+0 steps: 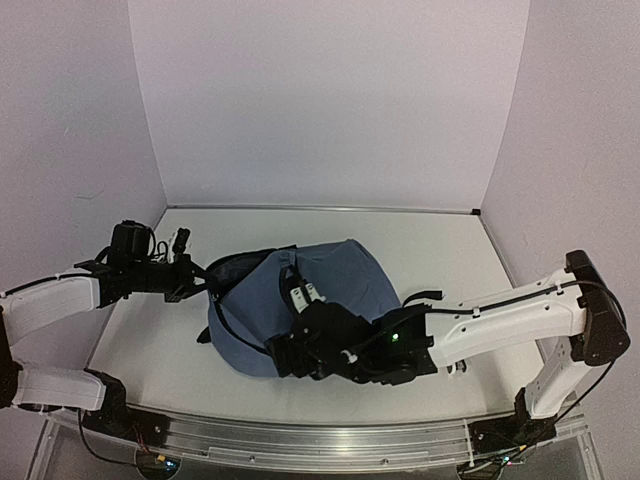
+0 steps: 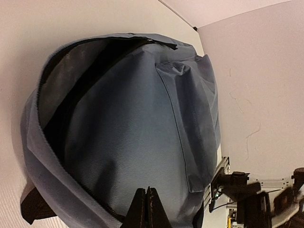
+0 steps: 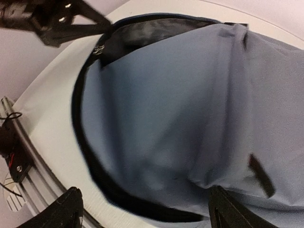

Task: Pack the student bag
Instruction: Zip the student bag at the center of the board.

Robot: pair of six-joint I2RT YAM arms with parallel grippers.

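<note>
The left claw [image 2: 146,209] was pressed together on the rim of the student bag [image 1: 340,280], its two fingers meeting on a pinch of the slate-blue cloth beside the dark zipper line. It gripped the bag at its left end, where the main opening [image 2: 66,90] gaped and showed a grey lining inside. From that grip the bag stretched away to the right across the white bench [image 1: 440,250], lying on its side about mid-bench, between the two arms.

The right claw [image 3: 142,197] stood with its fingers wide apart and clamped on nothing. It reached in from the right over the near part of the bag, pointing toward the left arm. In its own wrist view the blue cloth filled the space ahead of and between the two dark fingers [image 3: 66,209], though the blur hid whether the tips touched the fabric.

The front pocket [image 2: 194,118] faced upward on the bag's flank. A black strap [image 1: 420,297] trailed out from the bag's right end onto the bench, just beside the right arm.
</note>
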